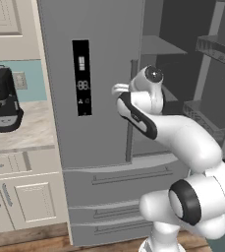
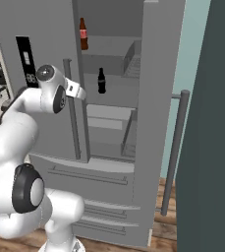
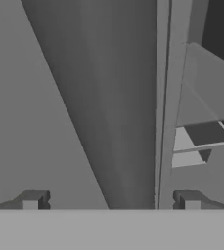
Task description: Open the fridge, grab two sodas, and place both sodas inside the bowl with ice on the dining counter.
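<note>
My gripper [image 3: 111, 200] is spread as wide as it goes, with nothing between the fingertips [image 3: 31, 200] and nothing touching them. Through the hand camera I look along the closed left door [image 3: 84, 97] of the fridge [image 1: 104, 123], with the door's edge running up just right of centre and a slice of shelves [image 3: 201, 134] beyond it.

From the left base view, a black coffee machine [image 1: 5, 101] stands on the countertop far left, above cream cabinets [image 1: 25, 197]. Next comes the left door with its black display panel [image 1: 81, 78]. My arm's wrist sits right in front of that door's bar handle [image 2: 73, 118], near the gap.

From the right base view, the right door [image 2: 155, 123] is swung open, its long handle [image 2: 175, 152] sticking out toward me. Inside, one soda [image 2: 83, 33] stands upright on the top shelf and a second soda [image 2: 101, 80] stands upright on the shelf below, well apart. The opening between the left door's edge and the open door is wide. The lower drawers [image 2: 94, 182] are closed. A dark panel [image 2: 212, 147] walls off my far right.
</note>
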